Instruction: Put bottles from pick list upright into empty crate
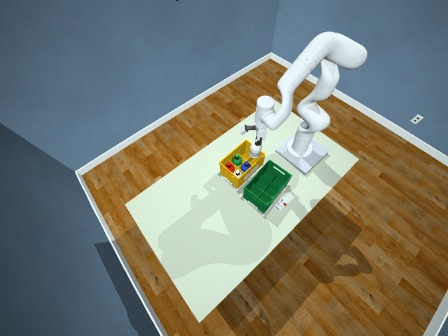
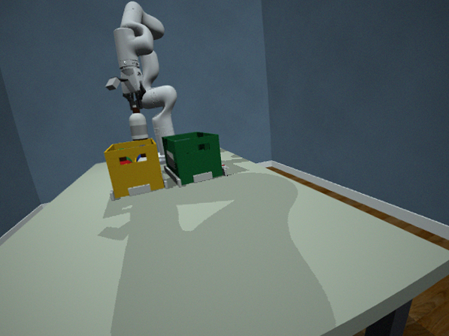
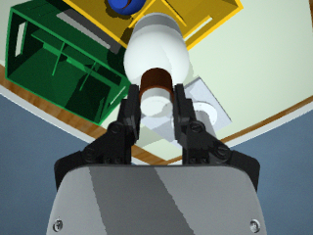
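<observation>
Setting: a plain room with a robot work cell, closest to a lab; no sign names it. A white jointed arm [image 1: 289, 78] [image 2: 160, 95] stands on a square base plate [image 1: 282, 150] at the right of the top view. A pale green surface [image 1: 169, 209] [image 2: 357, 232] carries it, together with a yellow crate [image 1: 227, 175] [image 2: 135, 174] and a green crate [image 1: 255, 202] [image 2: 197, 160] near the centre of that view. Walls are smooth blue, with white skirting [image 1: 173, 110] [image 2: 374, 208] along the foot. Flooring is brown wood planking [image 1: 379, 231] [image 2: 438, 298]. A white wall socket [image 1: 416, 118] is fitted at the right edge of the top view.
</observation>
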Robot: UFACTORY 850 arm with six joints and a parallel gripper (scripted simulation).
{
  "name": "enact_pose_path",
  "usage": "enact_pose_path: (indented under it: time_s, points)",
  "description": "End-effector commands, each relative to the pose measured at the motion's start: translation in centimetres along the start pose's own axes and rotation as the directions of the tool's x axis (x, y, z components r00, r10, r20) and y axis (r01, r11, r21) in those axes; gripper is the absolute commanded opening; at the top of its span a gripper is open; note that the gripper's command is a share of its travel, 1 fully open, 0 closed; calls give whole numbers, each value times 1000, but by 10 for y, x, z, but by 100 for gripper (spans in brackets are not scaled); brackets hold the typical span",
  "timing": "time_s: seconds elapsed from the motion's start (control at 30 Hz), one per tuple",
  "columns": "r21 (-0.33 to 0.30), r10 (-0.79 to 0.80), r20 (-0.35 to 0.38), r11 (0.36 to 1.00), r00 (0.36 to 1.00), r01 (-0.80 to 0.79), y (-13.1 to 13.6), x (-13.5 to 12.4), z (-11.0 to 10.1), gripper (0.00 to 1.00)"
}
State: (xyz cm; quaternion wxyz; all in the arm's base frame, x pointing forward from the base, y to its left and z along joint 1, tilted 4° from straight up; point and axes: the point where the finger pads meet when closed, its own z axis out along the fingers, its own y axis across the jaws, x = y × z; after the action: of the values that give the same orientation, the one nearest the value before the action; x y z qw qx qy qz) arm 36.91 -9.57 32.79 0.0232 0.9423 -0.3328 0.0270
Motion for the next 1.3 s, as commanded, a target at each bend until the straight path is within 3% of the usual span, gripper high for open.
enact_pose_path:
  time_s: [0.0, 1.27]
  points:
    - [1, 0, -1, 1000, 1000, 0, -5, -3, -1, 0]
    - [1, 0, -1, 1000, 1000, 0, -57, -47, -1, 0]
